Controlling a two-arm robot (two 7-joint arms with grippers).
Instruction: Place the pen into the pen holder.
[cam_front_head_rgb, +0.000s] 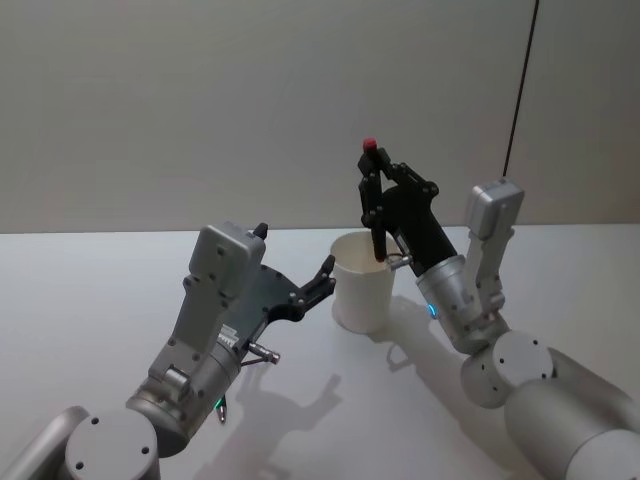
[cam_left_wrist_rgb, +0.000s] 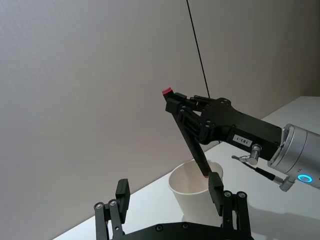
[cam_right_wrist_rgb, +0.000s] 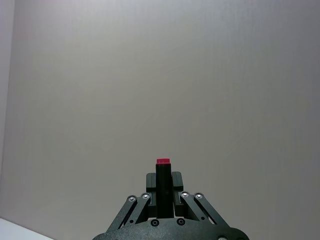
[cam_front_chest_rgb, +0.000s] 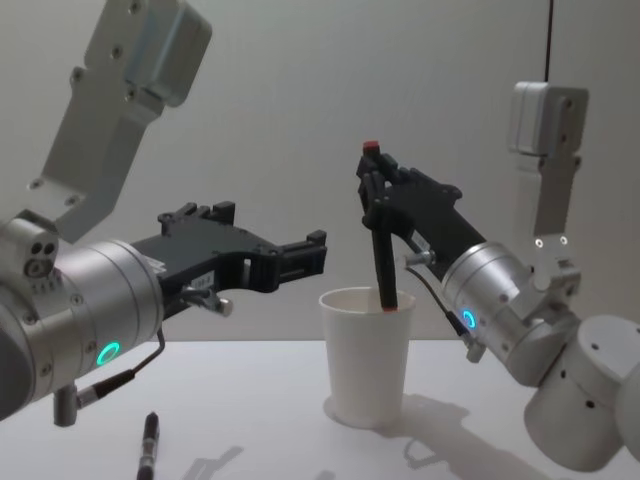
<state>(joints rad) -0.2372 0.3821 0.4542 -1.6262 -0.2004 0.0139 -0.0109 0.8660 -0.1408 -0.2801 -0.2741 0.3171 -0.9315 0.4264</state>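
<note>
Surroundings: white matte table (cam_front_head_rgb: 100, 290), plain grey wall (cam_front_head_rgb: 200, 100) behind it. A thin black cable (cam_front_head_rgb: 520, 90) hangs straight down the wall at upper right, well clear of the work. In the chest view a slim dark stick (cam_front_chest_rgb: 148, 446), pen-like, lies flat on the table under the left arm, well apart from the cup.

Cup (cam_front_chest_rgb: 365, 360): white paper, tapered toward the base, rolled rim. It stands upright on the table between the two arms, mouth unobstructed except for the pen.

Pen (cam_front_chest_rgb: 384, 262): a straight black barrel, red at the top end. It is near upright and slightly tilted. The lower end is inside the cup's mouth and the upper part stands well above the rim. Whether the tip reaches the bottom cannot be told.

Right gripper (cam_front_head_rgb: 372, 195): black linkage fingers clenched on the pen's upper part, just below the red end, directly over the cup. The right wrist view shows the barrel pinched between both fingers.

Left gripper (cam_front_chest_rgb: 310, 256): fingers spread wide, grasping nothing. It sits just beside the cup on the cup's left, near rim height. In the left wrist view one finger overlaps the rim; contact cannot be told.
</note>
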